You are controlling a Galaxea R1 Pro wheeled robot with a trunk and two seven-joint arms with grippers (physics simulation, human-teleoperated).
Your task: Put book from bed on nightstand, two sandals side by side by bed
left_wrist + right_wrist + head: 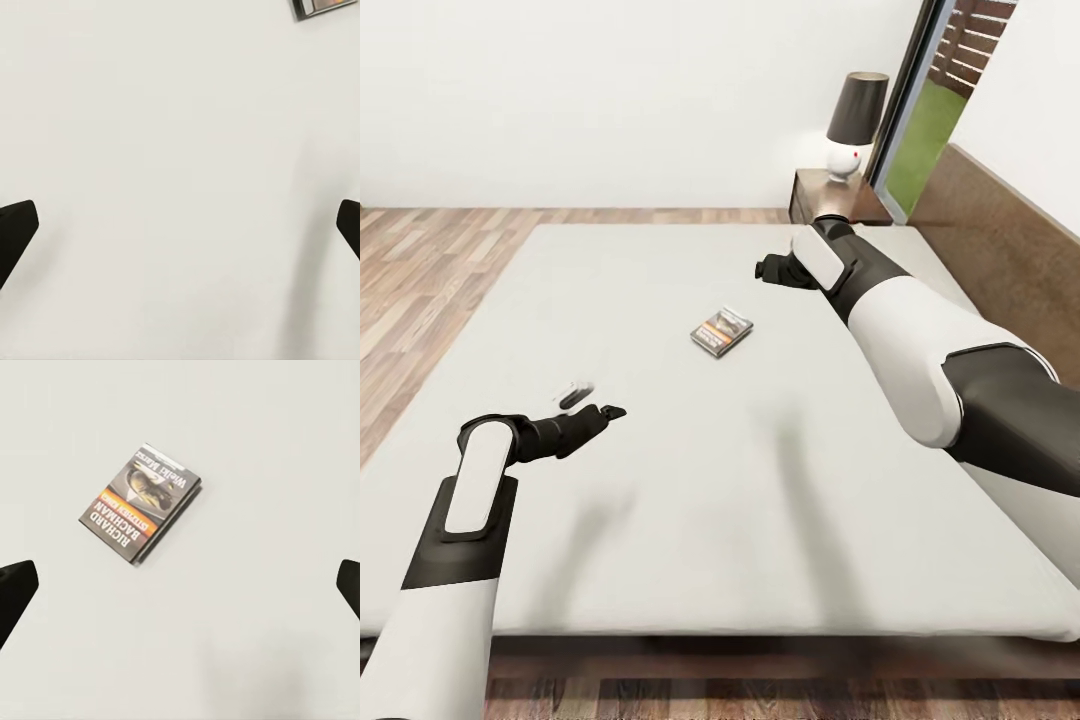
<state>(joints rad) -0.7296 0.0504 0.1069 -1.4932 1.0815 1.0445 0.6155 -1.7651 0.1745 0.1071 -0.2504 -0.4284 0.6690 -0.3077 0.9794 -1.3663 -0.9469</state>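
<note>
Fingers of both grippers are spread wide and hold nothing. The right gripper (772,268) hangs over the far part of the bed (660,560), and its wrist view shows dark fingertips (16,592) at either edge with the book on the mattress between. The left gripper (592,400) hovers well above the near left part of the white mattress.

One book (721,331) lies flat, cover up, near the middle of the bed, between the two grippers and nearer the right one, touched by neither. The right wrist view shows its dark cover and orange band (140,502).

The step in hand looks like the pickup. To do it well, the right gripper should centre over the book, line its fingers across the shorter width, and descend far enough to catch the thin edges.

Counted: one book, one bed, one nightstand (822,200) beyond the far corner carrying one lamp (853,125), and two grippers.
</note>
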